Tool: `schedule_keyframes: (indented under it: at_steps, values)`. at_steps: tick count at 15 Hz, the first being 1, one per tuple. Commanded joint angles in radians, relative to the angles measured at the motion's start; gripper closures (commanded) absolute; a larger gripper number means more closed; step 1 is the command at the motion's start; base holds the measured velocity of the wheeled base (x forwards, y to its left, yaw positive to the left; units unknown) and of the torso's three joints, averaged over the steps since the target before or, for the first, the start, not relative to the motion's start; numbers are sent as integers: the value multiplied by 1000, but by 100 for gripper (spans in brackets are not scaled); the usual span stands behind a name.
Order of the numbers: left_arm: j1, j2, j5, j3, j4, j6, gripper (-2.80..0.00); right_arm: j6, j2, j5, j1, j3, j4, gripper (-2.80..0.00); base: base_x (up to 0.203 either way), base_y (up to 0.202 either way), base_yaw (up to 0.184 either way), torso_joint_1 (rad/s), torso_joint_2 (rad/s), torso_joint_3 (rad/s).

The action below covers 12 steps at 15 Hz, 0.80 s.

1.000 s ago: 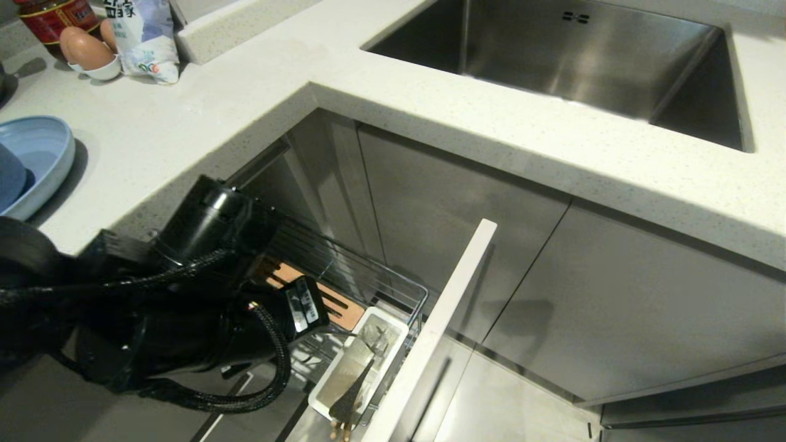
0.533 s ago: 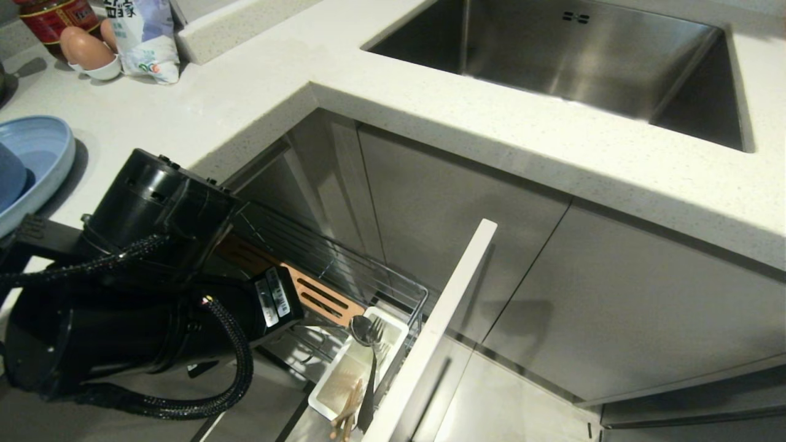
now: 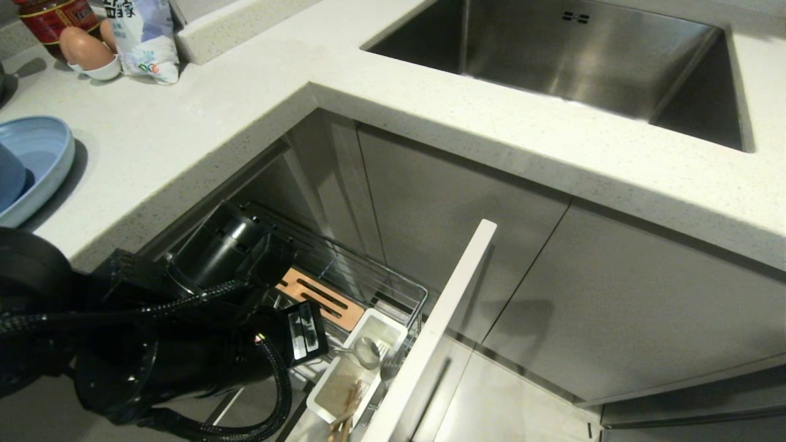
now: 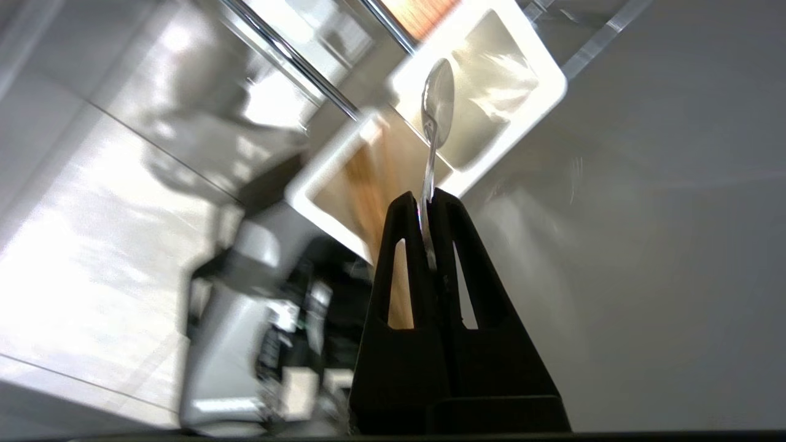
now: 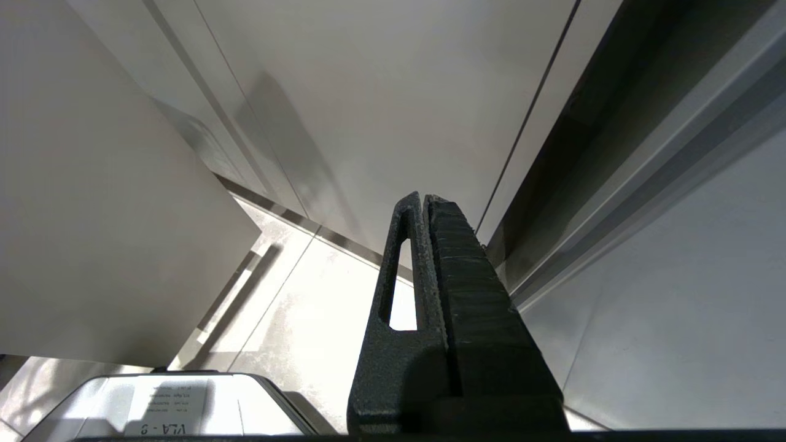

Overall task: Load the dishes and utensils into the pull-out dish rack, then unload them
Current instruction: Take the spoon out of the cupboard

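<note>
While pinched by the left gripper, the slim shiny spoon hangs over the white cutlery box.

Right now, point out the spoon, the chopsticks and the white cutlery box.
spoon (image 4: 438,98), left wrist view, on its bowl.
chopsticks (image 3: 347,402), head view, mid-shaft.
white cutlery box (image 3: 388,321), head view, far rim.
</note>
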Motion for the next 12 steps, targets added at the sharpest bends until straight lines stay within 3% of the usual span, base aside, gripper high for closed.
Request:
schedule_keyframes:
  at_steps: [1, 2, 8, 12]
  values:
    - [-6, 20, 41, 3, 5, 0, 0, 0, 0, 0, 0, 0, 0, 0, 0, 0, 0, 0, 0, 0]
    - [-9, 21, 83, 1, 4, 4, 0, 0, 0, 0, 0, 1, 0, 0, 0, 0, 0, 0, 0, 0]
    - [-27, -30, 184, -31, 0, 15, 0, 0, 0, 0, 0, 1, 0, 0, 0, 0, 0, 0, 0, 0]
    - [-85, -141, 211, -126, 7, 18, 0, 0, 0, 0, 0, 0, 0, 0, 0, 0, 0, 0, 0, 0]
